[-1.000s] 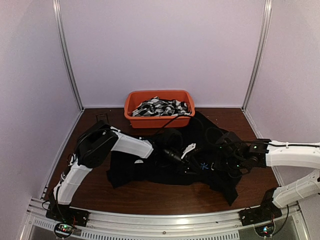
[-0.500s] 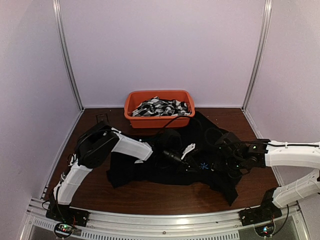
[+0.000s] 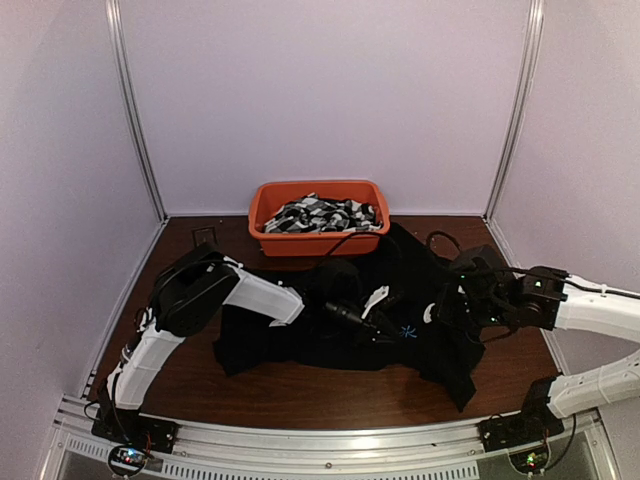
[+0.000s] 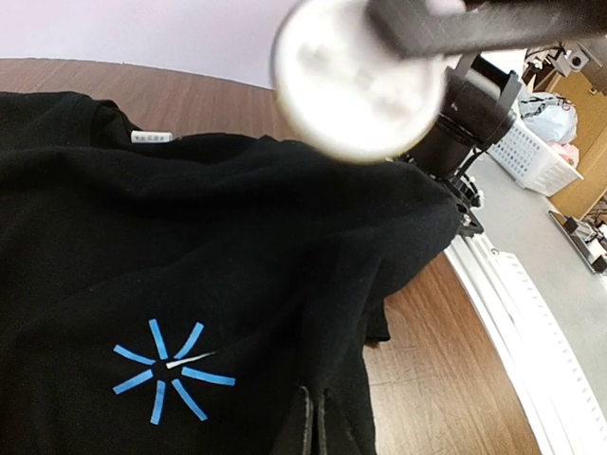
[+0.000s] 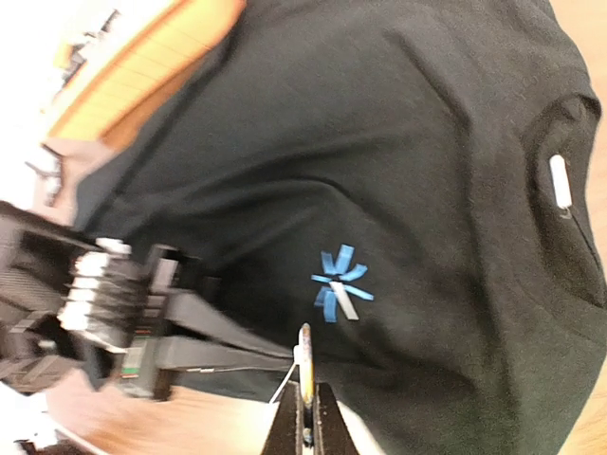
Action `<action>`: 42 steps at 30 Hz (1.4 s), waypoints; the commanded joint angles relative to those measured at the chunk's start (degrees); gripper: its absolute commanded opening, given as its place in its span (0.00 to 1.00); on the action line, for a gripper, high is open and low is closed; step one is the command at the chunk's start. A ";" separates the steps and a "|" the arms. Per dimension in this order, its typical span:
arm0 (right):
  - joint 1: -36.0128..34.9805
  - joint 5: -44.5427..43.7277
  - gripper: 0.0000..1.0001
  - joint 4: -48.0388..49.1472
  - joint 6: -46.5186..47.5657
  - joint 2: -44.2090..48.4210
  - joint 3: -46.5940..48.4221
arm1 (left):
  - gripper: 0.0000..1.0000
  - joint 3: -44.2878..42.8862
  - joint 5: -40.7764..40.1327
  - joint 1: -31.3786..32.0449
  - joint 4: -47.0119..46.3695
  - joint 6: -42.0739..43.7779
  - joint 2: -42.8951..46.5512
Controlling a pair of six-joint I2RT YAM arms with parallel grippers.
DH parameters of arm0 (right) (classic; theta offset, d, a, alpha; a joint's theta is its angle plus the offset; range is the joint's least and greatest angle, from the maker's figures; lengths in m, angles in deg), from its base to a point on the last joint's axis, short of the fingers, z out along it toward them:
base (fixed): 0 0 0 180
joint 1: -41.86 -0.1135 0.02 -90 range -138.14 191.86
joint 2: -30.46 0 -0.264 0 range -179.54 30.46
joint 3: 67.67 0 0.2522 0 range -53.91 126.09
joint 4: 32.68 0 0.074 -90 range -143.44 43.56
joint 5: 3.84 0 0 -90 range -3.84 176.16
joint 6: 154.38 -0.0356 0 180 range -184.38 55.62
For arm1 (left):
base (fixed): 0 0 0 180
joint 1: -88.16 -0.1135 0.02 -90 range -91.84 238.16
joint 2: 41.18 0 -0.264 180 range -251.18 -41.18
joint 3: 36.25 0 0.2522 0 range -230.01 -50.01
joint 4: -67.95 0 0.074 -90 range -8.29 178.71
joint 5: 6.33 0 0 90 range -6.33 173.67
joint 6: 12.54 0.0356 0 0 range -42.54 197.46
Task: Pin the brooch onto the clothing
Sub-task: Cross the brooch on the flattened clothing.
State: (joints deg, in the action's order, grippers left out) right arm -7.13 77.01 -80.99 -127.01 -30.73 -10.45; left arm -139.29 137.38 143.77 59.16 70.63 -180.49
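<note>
**Tools.** The left tool (image 4: 313,419) has its fingers pressed together low on the clothing (image 4: 247,237). It appears to nip a fold just beside the light-blue starburst mark (image 4: 171,370). The right tool (image 5: 303,408) has its fingers pressed together on the rim of the brooch (image 5: 305,358). The brooch is held over the clothing, near the mark and on the right arm's side of it. No contact with the cloth shows.

**Step in hand (judged): bring the brooch down onto the cloth for pinning.**
1. Keep the left pinch firm, so that the fabric around the mark stays taut and does not ride along with the brooch.
2. Lower the brooch slowly toward the mark, gripping the rim only. The pin side must face the cloth; which face carries the pin cannot be told.
3. Keep the two tools from touching, as they work close together.

**Orientation.** The brooch is a round disc, so its face has no long axis.
- **Right wrist view:** it shows edge-on, its plane in line with the fingers. Its free rim points away from the tool, toward the mark.
- **Left wrist view:** one pale flat face is turned toward the camera.

**Surroundings.** The clothing lies rumpled on the desk (image 3: 300,395), with its white tag (image 4: 152,136) beyond the mark. An orange bin (image 3: 318,185) stands at the far edge.
</note>
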 commanded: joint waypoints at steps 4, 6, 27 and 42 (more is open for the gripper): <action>-3.81 4.79 0.00 -1.66 -0.55 -0.60 2.00 | 0.00 0.82 -1.49 0.11 -2.42 -0.63 0.48; -5.29 5.13 0.00 -1.42 -1.30 -1.28 0.92 | 0.00 0.77 -1.80 0.10 -2.34 -0.72 0.52; -5.76 -4.21 0.00 -3.88 -5.22 -4.73 -2.65 | 0.00 4.20 -1.78 0.11 -4.27 1.73 3.64; -5.75 -1.78 0.00 -0.06 -3.76 -2.72 0.62 | 0.00 4.17 -6.79 0.54 -2.70 1.78 3.80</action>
State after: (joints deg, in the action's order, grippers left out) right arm -12.88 76.09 -81.27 -131.64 -36.63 -12.26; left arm -135.20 133.60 144.04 56.47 71.42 -178.65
